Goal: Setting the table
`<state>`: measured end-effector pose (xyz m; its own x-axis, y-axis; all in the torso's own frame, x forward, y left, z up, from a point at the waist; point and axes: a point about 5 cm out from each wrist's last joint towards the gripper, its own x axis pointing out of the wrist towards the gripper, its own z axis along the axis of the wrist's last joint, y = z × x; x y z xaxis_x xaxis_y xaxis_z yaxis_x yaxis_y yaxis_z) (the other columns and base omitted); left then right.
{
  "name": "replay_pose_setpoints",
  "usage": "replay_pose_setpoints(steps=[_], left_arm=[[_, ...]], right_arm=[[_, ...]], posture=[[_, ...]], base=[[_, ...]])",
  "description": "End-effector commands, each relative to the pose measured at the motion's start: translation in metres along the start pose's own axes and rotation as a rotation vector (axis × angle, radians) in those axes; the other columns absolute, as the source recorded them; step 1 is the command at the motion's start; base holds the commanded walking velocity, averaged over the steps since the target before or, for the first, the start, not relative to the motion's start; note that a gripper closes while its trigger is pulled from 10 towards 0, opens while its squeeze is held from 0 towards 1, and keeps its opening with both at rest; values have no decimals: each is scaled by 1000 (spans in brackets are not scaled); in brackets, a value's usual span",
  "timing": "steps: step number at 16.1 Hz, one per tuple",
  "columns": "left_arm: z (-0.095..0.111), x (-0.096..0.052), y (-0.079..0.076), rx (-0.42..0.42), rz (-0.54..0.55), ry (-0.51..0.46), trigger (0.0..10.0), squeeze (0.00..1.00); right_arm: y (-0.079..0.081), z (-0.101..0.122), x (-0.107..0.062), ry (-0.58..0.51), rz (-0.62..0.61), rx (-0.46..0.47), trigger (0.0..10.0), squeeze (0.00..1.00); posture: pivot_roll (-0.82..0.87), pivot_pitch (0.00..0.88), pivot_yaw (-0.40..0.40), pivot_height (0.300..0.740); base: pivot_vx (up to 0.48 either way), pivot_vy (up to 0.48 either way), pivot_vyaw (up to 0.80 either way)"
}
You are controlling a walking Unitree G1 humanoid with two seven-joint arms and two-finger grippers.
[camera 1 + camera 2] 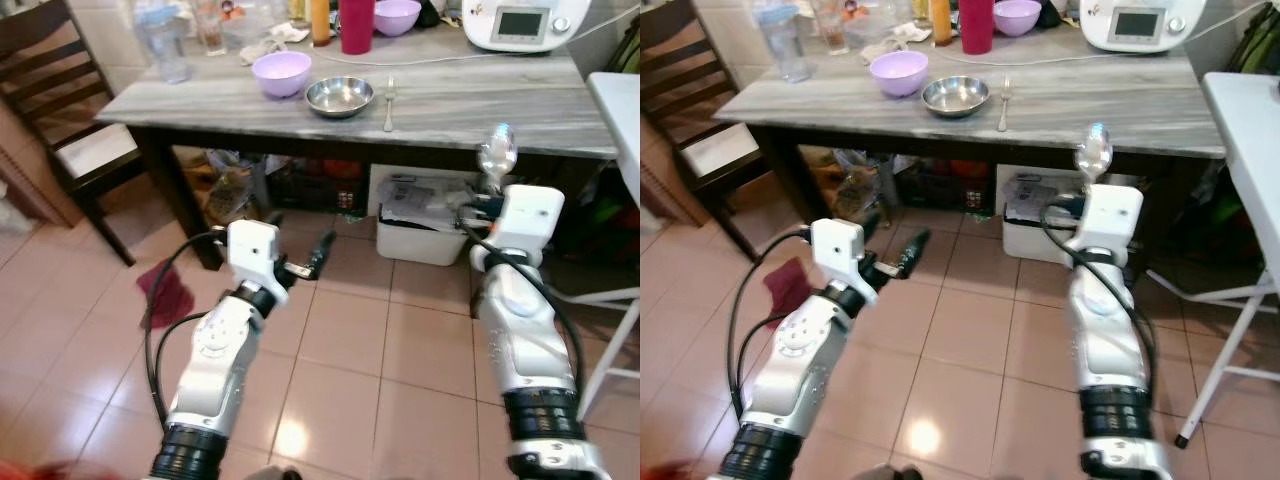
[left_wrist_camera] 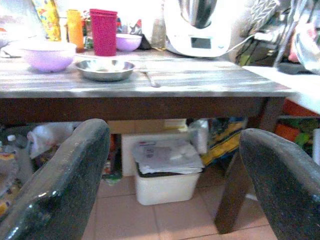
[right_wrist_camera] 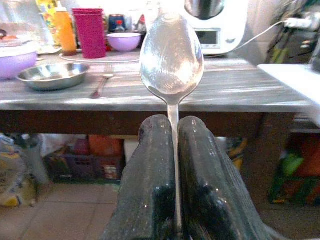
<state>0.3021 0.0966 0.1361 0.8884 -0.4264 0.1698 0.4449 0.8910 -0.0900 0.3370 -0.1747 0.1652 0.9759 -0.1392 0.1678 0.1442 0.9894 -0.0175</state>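
Grey wooden table (image 1: 500, 105) stood ahead. Right gripper (image 3: 172, 145) was clamped on the spoon (image 1: 497, 152), held upright near its front edge; light, stiff, slippery steel, best pinched low on the handle. Left gripper (image 1: 300, 255) spread apart.

Head cam sits high and tilts down, so both eye views catch the two arms, the tile floor and the grey table (image 1: 470, 100) a little way ahead. The wrist cams ride much lower, about level with the tabletop edge, looking straight along their fingers at the table front. All four share the steel bowl (image 1: 339, 96) and the fork.
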Motion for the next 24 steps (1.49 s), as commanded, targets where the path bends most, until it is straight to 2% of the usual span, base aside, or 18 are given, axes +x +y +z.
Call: replay_pose_setpoints(steps=[1,4,7,8,14,16,19,24], left_arm=[[1,0,-1,2,-6,-2,10000,0],[0,-1,0,14,14,1,10000,0],[0,-2,8,51,64,-3,10000,0],[2,-7,20,77,119,-8,10000,0],[-1,-38,48,147,267,20,10000,0],[-1,-39,48,149,275,21,10000,0],[-5,-54,51,169,358,44,10000,0],[-9,-66,56,170,410,78,10000,0]], right_arm=[[-4,3,1,-13,-12,-5,10000,0],[-6,4,0,-16,-8,-12,10000,0],[-5,5,-2,-26,-5,-17,10000,0],[-9,5,-8,-38,-8,-28,10000,0],[-19,5,-37,-54,-9,-77,10000,0],[-19,5,-38,-53,-7,-78,10000,0],[-20,2,-50,-39,-4,-89,10000,0],[-22,1,-57,-24,-7,-96,10000,0]], posture=[[-176,128,61,740],[-179,129,57,740],[-180,129,55,740],[-181,128,54,740],[-175,125,55,740],[-175,125,55,740],[-179,135,56,740],[-180,139,55,740]], base=[[480,0,-481],[480,0,0],[476,0,0],[446,0,0],[374,0,0],[337,0,0],[0,0,-344],[0,0,-367]])
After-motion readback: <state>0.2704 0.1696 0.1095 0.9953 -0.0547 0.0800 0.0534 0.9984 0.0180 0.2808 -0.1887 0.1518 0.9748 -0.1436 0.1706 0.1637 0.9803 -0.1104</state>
